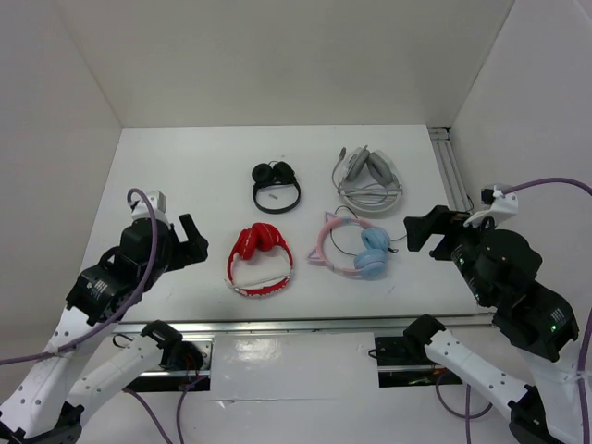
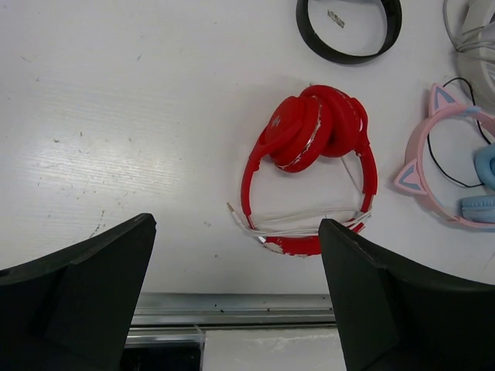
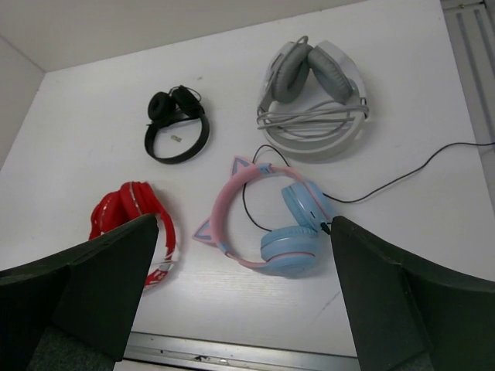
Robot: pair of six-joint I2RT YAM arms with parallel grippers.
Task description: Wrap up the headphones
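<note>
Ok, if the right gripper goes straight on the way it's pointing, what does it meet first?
That can't be told from here: the open right gripper is raised clear above the headphones, but depth is unclear, and so is the line it points along.

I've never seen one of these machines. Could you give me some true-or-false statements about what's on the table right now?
1. Four pairs of headphones lie on the table. True.
2. The cat-ear headphones have their black cable wound around the headband. False: the cable trails loose across the table.
3. The red headphones lie beside the cat-ear pair. True.
4. One arm's jaws grip the cat-ear pair. False: both arms' jaws stand open, holding nothing.
5. The black headphones lie nearest the arms. False: they lie in the far row, beside the grey-white headphones.
</note>
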